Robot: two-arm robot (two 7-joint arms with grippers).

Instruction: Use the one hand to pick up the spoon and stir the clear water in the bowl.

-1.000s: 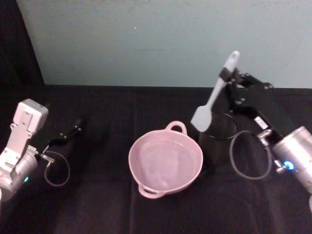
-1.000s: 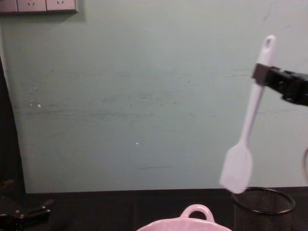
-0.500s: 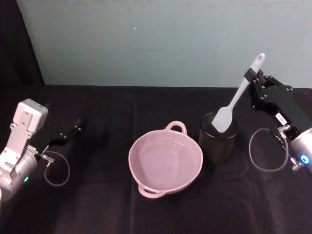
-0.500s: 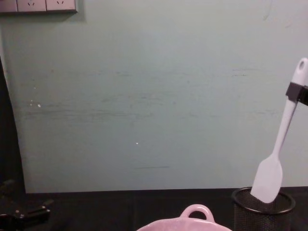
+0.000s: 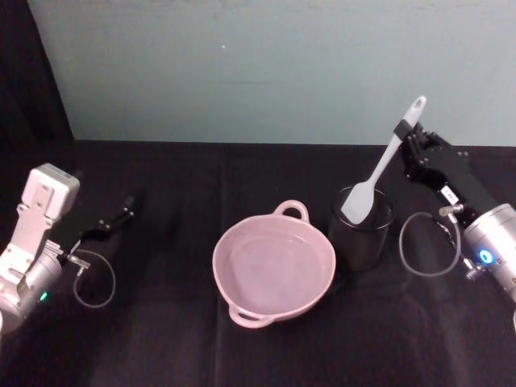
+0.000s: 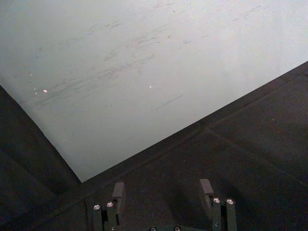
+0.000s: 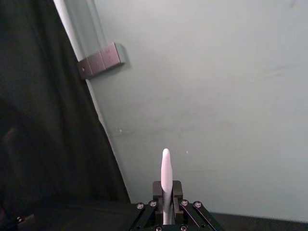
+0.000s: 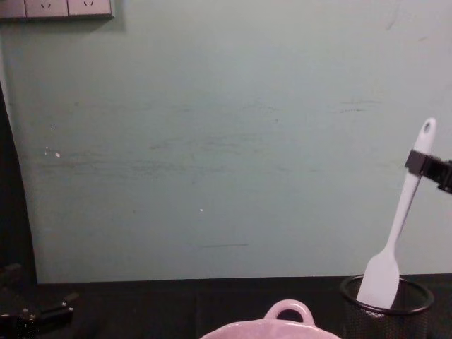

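The white spoon [image 5: 385, 157] hangs tilted, its scoop end dipped inside the black wire-mesh cup [image 5: 360, 234]. My right gripper [image 5: 402, 131] is shut on the handle just below the tip's oval hole; the chest view has the spoon [image 8: 397, 229] and the right gripper [image 8: 425, 163] at its right edge, and the right wrist view has the handle [image 7: 166, 175] clamped between the jaws. The pale pink bowl [image 5: 218, 270] with clear water stands left of the cup, its looped handle [image 8: 287, 310] low in the chest view. My left gripper [image 5: 110, 223] rests open at the far left, nothing between its fingers [image 6: 118, 190].
The mesh cup [image 8: 387, 305] stands close beside the bowl's right rim. A black cloth [image 5: 161, 339] covers the table, and a pale green wall [image 5: 242, 72] rises behind it. Grey cable loops hang by both wrists.
My right gripper carried the spoon rightward and down. The scoop end, a second ago hanging above the mesh cup's left rim, now sits inside the mesh cup. The left arm stayed put.
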